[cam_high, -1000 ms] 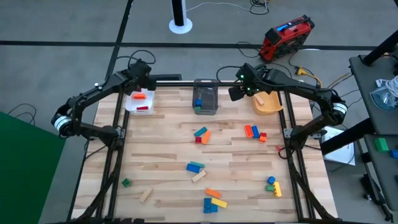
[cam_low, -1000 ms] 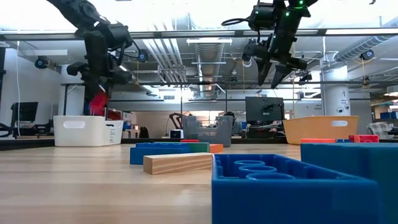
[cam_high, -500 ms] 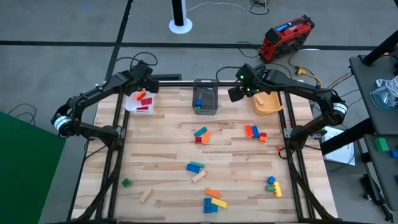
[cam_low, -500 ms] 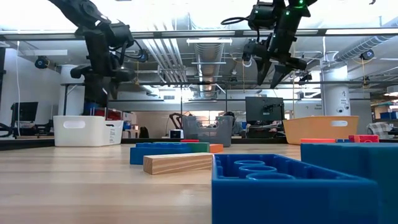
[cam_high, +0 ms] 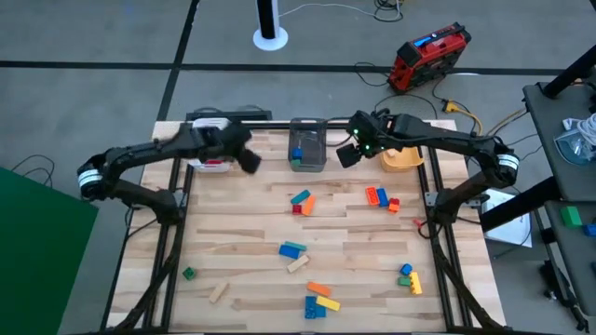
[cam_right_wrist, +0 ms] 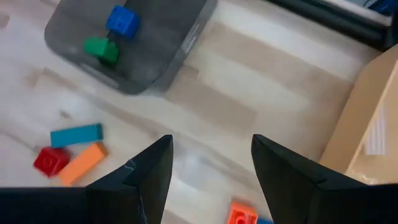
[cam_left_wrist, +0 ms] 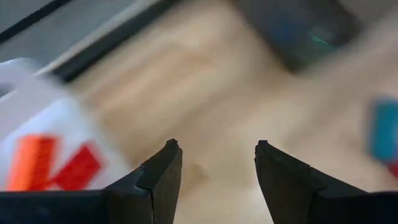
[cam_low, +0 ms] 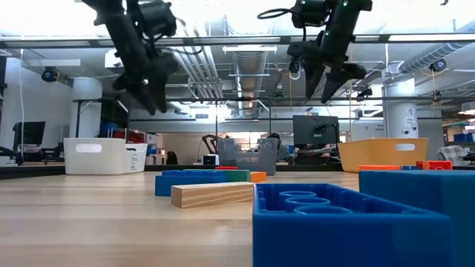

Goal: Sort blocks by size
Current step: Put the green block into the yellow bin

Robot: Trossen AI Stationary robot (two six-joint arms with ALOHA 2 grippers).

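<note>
Bright, even overhead light; the left wrist view is smeared with blur, the nearest blue block (cam_low: 356, 222) soft.

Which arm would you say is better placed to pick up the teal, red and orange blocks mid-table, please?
Probably the right: its open tool hangs nearer the blocks, which show in its wrist view. The left tool sits farther off.

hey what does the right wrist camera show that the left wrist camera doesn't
Only the right wrist view clearly shows inside the grey bin, holding a blue block and a green block, plus the orange bin and loose teal, red and orange blocks on the table. Only the left wrist view shows the white bin with orange and red blocks inside. Both show the wooden table and an empty, open gripper: right gripper, left gripper.
</note>
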